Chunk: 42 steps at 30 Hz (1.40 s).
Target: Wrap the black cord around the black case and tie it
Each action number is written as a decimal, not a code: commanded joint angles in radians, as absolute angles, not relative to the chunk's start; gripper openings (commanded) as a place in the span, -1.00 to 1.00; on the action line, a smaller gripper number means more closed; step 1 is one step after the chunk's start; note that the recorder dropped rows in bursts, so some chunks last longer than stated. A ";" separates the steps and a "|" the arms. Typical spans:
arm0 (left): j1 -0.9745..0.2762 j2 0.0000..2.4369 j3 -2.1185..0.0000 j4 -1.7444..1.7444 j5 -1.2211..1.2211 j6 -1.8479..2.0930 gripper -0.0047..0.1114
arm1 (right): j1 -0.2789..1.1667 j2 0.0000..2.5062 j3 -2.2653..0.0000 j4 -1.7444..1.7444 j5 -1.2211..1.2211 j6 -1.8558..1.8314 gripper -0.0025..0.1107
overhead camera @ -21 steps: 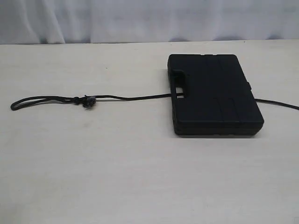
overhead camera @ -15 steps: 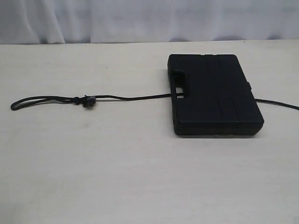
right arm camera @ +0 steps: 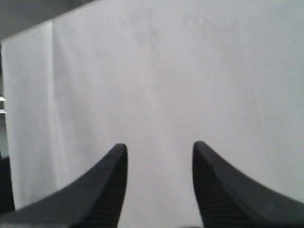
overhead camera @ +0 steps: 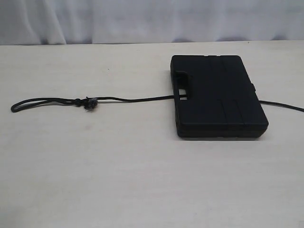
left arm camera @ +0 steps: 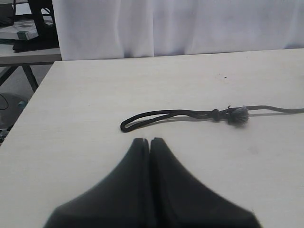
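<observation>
The black case (overhead camera: 217, 97) lies flat on the right half of the pale table, its handle slot facing left. The black cord (overhead camera: 133, 99) runs from a loop at far left (overhead camera: 28, 104), past a frayed greyish knot (overhead camera: 89, 103), into the handle slot, and comes out again at the case's right side (overhead camera: 285, 106). In the left wrist view the cord's loop (left arm camera: 152, 117) and knot (left arm camera: 237, 115) lie just beyond my left gripper (left arm camera: 149, 141), which is shut and empty. My right gripper (right arm camera: 159, 148) is open, with nothing between its fingers, facing a white curtain. Neither arm shows in the exterior view.
A white curtain (overhead camera: 152, 19) hangs behind the table's far edge. In the left wrist view the table's left edge (left arm camera: 33, 99) drops off beside a second table with clutter (left arm camera: 23, 38).
</observation>
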<state>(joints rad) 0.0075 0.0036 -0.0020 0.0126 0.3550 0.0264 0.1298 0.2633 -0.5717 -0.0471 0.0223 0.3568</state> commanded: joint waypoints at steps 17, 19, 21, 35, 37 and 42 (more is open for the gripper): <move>-0.001 0.000 0.000 0.006 0.342 0.024 -0.92 | 0.234 1.269 -1.182 0.295 0.826 -0.114 0.09; -0.001 0.000 0.000 0.006 0.342 0.024 -0.92 | 0.307 1.367 -1.202 0.202 0.789 -0.050 0.09; -0.001 0.000 0.000 0.006 0.342 0.024 -0.92 | 0.365 1.447 -1.236 0.112 0.777 0.052 0.09; -0.001 0.000 0.000 0.006 0.337 0.024 -0.92 | 0.455 2.049 -1.646 -0.101 0.909 0.334 0.09; -0.001 0.000 0.000 0.006 0.337 0.024 -0.92 | 0.455 2.100 -1.681 -0.106 0.909 0.346 0.09; -0.001 0.000 0.000 0.006 0.337 0.024 -0.92 | 0.455 2.174 -1.724 -0.132 0.863 0.358 0.09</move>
